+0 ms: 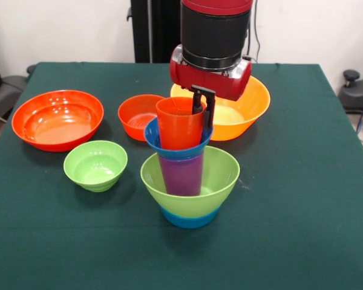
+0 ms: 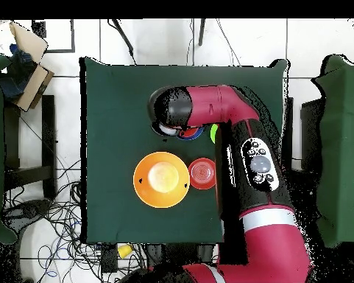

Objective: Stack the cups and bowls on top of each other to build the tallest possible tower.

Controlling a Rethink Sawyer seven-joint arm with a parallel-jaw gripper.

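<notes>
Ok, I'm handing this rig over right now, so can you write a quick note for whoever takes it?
Gripper: at the orange-red cup, one finger inside the rim; shut on it or not, cannot tell.
Tower: large green bowl on light blue bowl, then purple cup, dark blue bowl, orange-red cup on top.
Left: small green bowl, large red bowl, medium red bowl, yellow-orange bowl, all loose on the table.
</notes>
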